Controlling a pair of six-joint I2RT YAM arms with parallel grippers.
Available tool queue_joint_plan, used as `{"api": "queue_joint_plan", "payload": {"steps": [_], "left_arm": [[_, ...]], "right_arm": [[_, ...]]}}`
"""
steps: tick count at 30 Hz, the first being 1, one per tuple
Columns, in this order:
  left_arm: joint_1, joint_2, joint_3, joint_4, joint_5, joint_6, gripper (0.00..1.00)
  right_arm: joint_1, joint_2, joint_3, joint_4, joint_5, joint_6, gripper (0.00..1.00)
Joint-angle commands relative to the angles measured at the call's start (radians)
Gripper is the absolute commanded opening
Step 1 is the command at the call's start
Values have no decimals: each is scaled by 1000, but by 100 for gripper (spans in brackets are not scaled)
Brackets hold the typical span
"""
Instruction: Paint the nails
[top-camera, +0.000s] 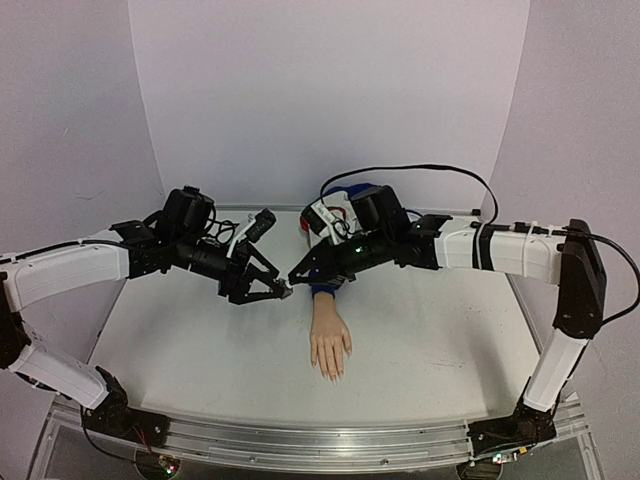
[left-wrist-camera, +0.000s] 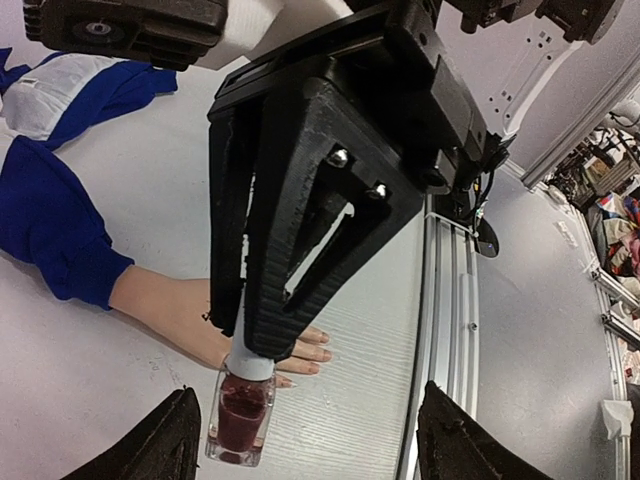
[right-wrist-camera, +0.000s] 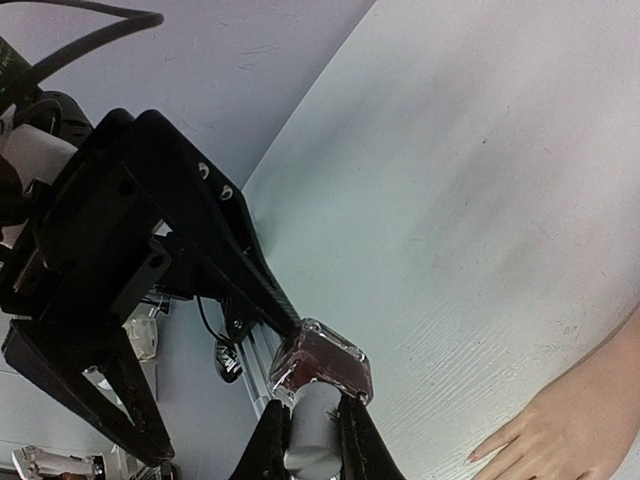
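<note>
Two claws, one bottle. Step as I read it: pin the glass with my left claw (top-camera: 278, 290) so my right claw (top-camera: 297, 274) can twist the cap off and free the brush.

- Left claw is part open, one finger either side of the dark-red bottle (left-wrist-camera: 240, 420) at the bottom of the left wrist view. No firm contact that I can see.
- To do it well: centre the glass between the left fingers and close on its flat sides below the white cap (left-wrist-camera: 250, 366), never on the cap. Stay clear of the right fingers.
- Right claw is clamped tight on that cap, glass end pointing away from it. Close the left gently, or the bottle may swivel in that grip.
- Can't tell whether the base touches the table (top-camera: 200, 350). Once loosened, keep the neck up; spill risk.

Pose: left arm enters from the left edge of the top view, forearm roughly level, wrist angled down-right to frame centre. Right arm enters from the right edge, elbow folded at far right, forearm reaching left. The tips meet at centre.

Nails (top-camera: 331, 372): on the mannequin hand (top-camera: 330, 345), lower centre, just below the claws, fingers pointing at the bottom edge, blue sleeve (top-camera: 322, 290) above it. None look painted.
</note>
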Motion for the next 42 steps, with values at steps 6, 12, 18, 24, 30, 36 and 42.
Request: {"api": "queue_joint_plan", "payload": {"steps": [6, 12, 18, 24, 30, 36, 42], "left_arm": [[-17, -22, -1, 14, -82, 101, 74], [-22, 3, 11, -1, -88, 105, 78], [-25, 31, 25, -32, -126, 115, 78], [-25, 29, 26, -34, -149, 114, 72], [-25, 39, 30, -34, -144, 120, 59], [-27, 46, 32, -35, -134, 123, 68], [-27, 48, 34, -37, -139, 126, 61]], "right_arm": [[12, -25, 45, 11, -21, 9, 0], [20, -20, 49, 11, -23, 8, 0], [25, -31, 47, 11, -11, 7, 0], [25, -51, 31, 11, 8, 6, 0], [25, -43, 41, 11, -1, 8, 0], [25, -39, 57, 11, -7, 10, 0], [26, -34, 64, 12, -15, 13, 0]]}}
